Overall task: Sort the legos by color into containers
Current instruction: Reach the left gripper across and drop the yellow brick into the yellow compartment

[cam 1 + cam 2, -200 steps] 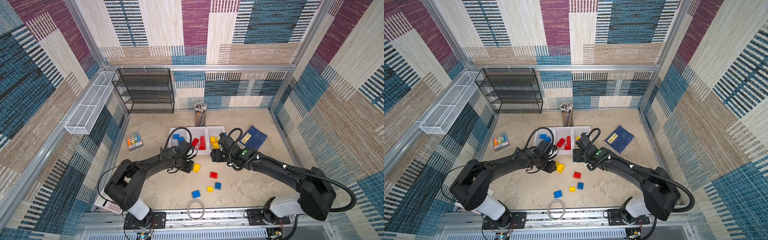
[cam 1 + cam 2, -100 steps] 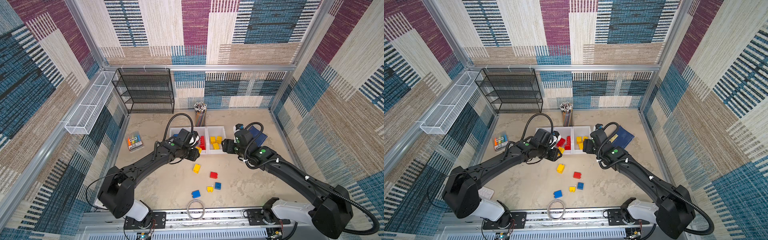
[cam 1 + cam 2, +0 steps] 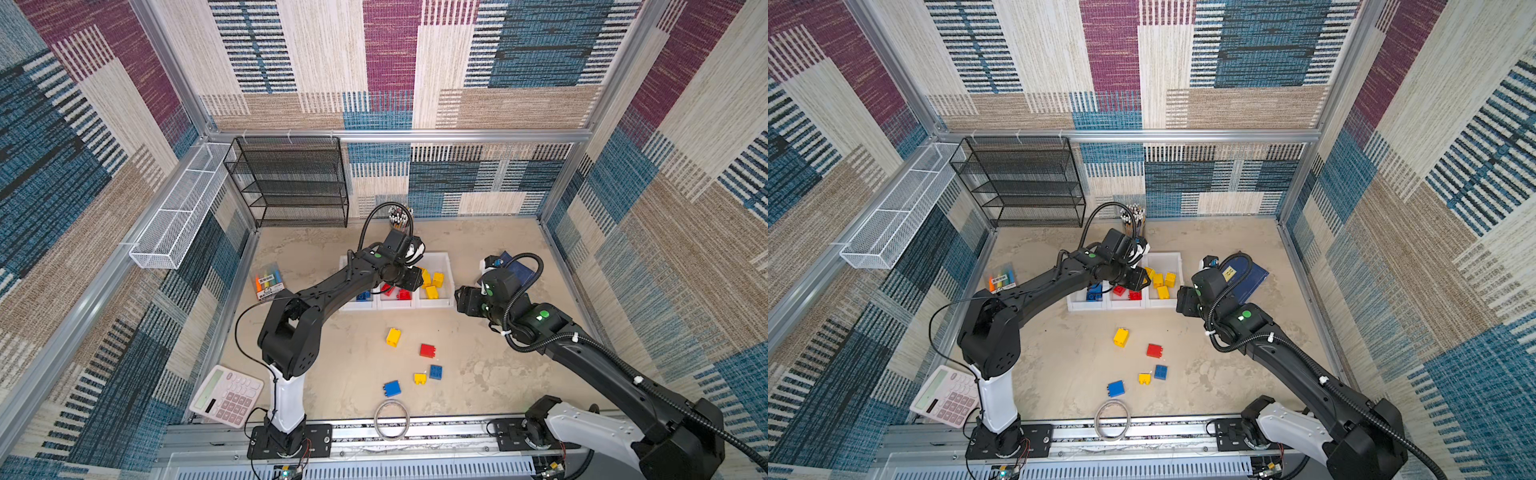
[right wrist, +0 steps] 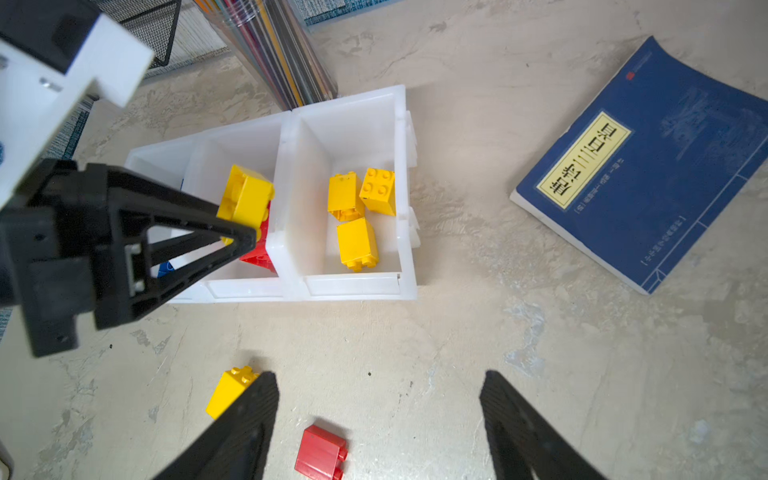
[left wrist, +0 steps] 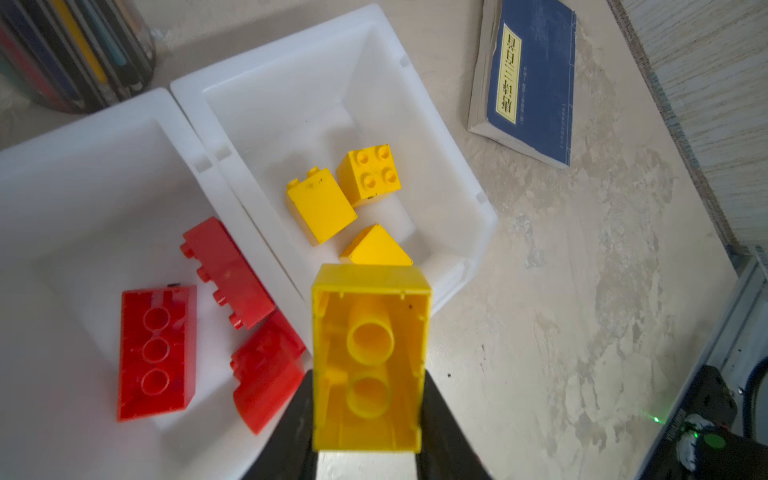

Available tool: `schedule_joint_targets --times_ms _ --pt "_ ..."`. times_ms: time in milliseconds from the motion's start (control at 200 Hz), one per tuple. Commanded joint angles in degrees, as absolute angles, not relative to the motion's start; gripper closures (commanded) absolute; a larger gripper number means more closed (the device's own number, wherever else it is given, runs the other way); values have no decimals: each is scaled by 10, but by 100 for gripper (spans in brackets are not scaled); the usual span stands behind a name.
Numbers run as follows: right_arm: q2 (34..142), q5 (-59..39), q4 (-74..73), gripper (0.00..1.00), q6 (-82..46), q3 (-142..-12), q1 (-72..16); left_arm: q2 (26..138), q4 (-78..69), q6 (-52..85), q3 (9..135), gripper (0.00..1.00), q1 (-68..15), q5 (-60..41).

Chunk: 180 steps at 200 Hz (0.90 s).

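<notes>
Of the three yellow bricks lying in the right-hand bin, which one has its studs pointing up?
The yellow brick by the bin wall facing the blue book: four studs face up. The other two lie on their sides.

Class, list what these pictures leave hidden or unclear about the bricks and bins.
- Blue bin: both top views, left arm covers most; brick count unknown.
- Red bricks: right wrist view, left hand and its yellow brick hide most.
- Loose bricks: left wrist view, outside the frame.
</notes>
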<state>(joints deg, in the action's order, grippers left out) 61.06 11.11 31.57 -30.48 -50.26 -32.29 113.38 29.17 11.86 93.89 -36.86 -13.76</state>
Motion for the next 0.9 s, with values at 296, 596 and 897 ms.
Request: schedule_joint_targets --times_ms 296,596,897 --pt "607 104 338 21 -322 -504 -323 1245 315 123 1059 71 -370 -164" --pt "593 103 348 21 -330 -497 -323 1284 314 140 1103 55 -373 -176" --pt "604 105 344 20 -327 -505 -323 1241 315 133 1077 43 -372 -161"
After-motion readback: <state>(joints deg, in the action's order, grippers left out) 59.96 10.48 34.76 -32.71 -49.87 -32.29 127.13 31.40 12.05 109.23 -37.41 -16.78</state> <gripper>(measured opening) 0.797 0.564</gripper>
